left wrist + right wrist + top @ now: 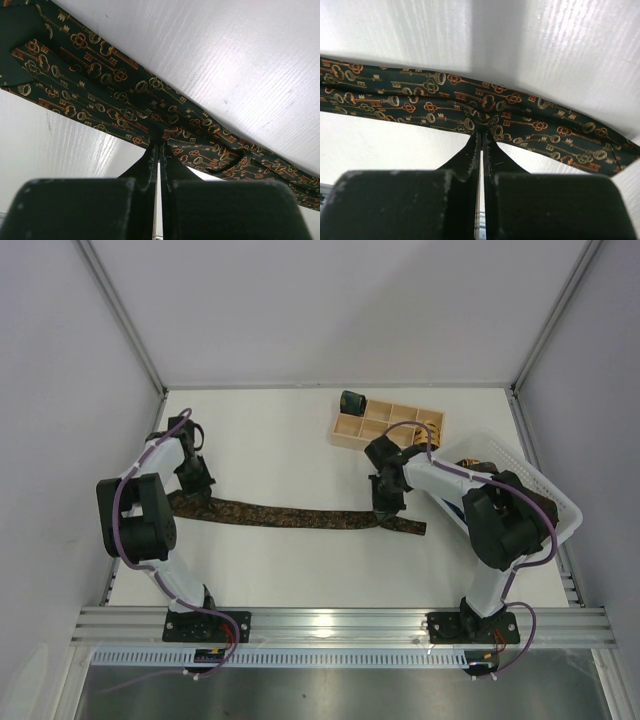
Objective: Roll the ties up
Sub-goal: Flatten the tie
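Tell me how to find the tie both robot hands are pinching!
On the white table, look across the middle. A long dark green fabric necktie printed with gold and orange keys lies there, the left gripper and the right gripper each shut on it. Unlike the small dark green rolled tie and tan-gold rolled tie at the pale wooden tray, it is stretched flat.

Overhead; wrists close, apparently sharing tie (300, 516)
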### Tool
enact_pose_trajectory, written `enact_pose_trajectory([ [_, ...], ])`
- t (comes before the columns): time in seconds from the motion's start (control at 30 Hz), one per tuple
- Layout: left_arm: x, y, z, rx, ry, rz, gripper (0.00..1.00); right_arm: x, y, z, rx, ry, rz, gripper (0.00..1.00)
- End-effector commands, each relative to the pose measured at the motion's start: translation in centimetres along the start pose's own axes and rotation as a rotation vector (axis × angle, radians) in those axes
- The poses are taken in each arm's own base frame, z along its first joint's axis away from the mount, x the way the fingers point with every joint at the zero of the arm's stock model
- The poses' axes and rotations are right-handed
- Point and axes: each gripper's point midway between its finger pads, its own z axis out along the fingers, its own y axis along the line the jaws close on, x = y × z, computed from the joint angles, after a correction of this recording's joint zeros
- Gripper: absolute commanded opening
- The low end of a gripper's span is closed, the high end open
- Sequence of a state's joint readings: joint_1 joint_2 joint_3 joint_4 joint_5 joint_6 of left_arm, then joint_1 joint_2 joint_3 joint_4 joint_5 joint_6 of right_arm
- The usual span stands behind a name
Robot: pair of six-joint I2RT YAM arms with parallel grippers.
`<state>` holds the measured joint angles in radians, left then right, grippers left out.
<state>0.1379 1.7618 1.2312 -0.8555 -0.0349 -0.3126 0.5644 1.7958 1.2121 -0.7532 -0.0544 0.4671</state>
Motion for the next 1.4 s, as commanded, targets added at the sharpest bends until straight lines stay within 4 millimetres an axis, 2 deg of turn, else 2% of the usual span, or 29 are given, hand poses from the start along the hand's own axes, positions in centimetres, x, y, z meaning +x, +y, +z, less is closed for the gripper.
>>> enact_pose_trajectory([
  [0.0, -1.3, 0.3, -1.7, 0.004, -0.067, 0.008, 0.0, -1.3, -0.4, -1.1, 0.049, -0.06, -0.006, 0.0],
  [0.13, -2.0, -0.1, -2.4, 0.037, -0.104, -0.008, 0.01, -2.5, -0.6, -2.3, 0.05, -0.121, 0.012, 0.0],
  [0.27, -2.6, -0.2, -2.7, 0.041, -0.103, -0.017, 0.01, -2.4, -0.8, -1.6, 0.049, -0.09, 0.026, 0.0],
  [0.57, -2.1, 0.4, -0.8, 0.014, -0.065, -0.021, 0.0, -3.3, -1.3, -0.4, 0.066, -0.09, 0.027, 0.0],
  [0.93, -1.0, 1.7, 1.8, -0.057, -0.005, 0.002, 0.01, -1.3, -2.6, 2.7, 0.097, 0.006, 0.007, 0.0],
  [1.03, -0.6, 2.2, 2.4, -0.08, 0.017, 0.012, 0.01, -1.1, -2.6, 3.0, 0.092, 0.013, 0.001, 0.0],
  [1.2, -0.3, 2.8, 2.5, -0.101, 0.022, 0.017, 0.12, -0.5, -2.1, 3.0, 0.058, 0.038, -0.005, 0.01],
  [1.27, -0.7, 3.1, 1.9, -0.105, -0.006, 0.011, 0.28, -0.2, -2.1, 3.0, 0.05, 0.044, -0.014, 0.01],
  [1.37, -1.1, 3.4, 0.9, -0.113, -0.04, -0.008, 0.36, 0.1, -2.0, 2.8, 0.038, 0.046, -0.028, 0.04],
])
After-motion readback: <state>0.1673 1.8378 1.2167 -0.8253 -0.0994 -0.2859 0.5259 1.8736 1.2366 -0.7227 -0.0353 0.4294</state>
